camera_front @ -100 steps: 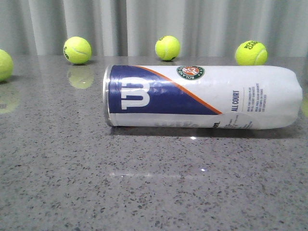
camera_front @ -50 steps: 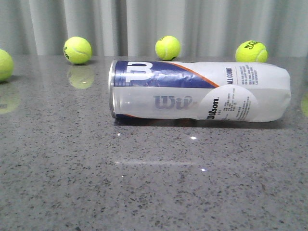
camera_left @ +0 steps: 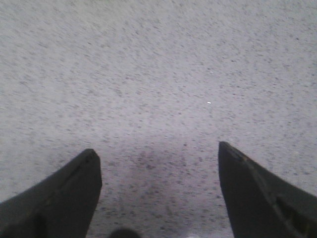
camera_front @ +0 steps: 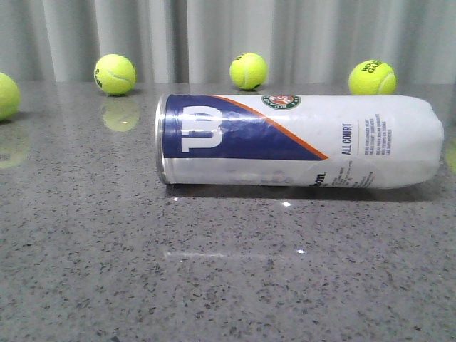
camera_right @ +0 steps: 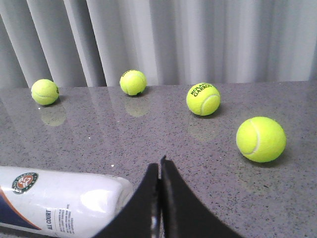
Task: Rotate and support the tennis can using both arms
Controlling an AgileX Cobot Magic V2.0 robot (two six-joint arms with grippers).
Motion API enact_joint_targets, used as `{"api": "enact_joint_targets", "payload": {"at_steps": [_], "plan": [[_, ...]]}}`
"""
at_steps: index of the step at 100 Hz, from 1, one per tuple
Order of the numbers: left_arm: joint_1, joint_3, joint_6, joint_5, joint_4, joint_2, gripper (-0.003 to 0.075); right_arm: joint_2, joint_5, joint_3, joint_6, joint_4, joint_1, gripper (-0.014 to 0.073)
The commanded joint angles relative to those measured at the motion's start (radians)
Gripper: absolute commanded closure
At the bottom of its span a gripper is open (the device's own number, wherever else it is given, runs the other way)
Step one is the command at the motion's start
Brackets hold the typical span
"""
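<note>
Left jaws spread over bare speckled grey worktop [camera_left: 158, 74], right jaws pressed together beside the long white-and-navy tennis can [camera_front: 299, 141] lying sideways, yellow-green tennis balls [camera_right: 261, 139] scattered behind near the curtain [camera_front: 228, 35].

Near side: I see bare table [camera_front: 214, 285] in front of the tennis can [camera_front: 299, 141]
Far side: tennis balls [camera_front: 249, 70] line the curtain [camera_front: 214, 35], gaps between
Left gripper [camera_left: 158, 158]: bare surface between my spread fingers

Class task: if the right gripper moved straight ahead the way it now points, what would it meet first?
Probably nothing close: the shut right gripper points past the tennis can's end, between two tennis balls, toward the curtain. Depth is unclear.
</note>
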Motion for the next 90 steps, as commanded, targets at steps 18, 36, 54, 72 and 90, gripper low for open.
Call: {"api": "enact_joint_targets", "payload": {"at_steps": [18, 36, 54, 72, 90], "plan": [[0.003, -0.102, 0.126, 0.04, -0.31, 0.09, 0.0219, 0.008, -0.081, -0.022, -0.005, 0.011, -0.006, 0.0658], [0.003, -0.127, 0.289, 0.179, -0.642, 0.205, 0.0219, 0.008, -0.081, -0.022, -0.005, 0.011, -0.006, 0.0658], [0.003, -0.127, 0.398, 0.288, -0.861, 0.313, 0.0219, 0.008, -0.081, -0.022, -0.005, 0.011, -0.006, 0.0658], [0.001, -0.127, 0.416, 0.366, -0.939, 0.419, 0.0219, 0.008, -0.081, -0.022, -0.005, 0.011, -0.006, 0.0658], [-0.018, -0.127, 0.438, 0.387, -0.983, 0.494, 0.0219, 0.008, -0.081, -0.022, -0.005, 0.011, -0.006, 0.0658]]}}
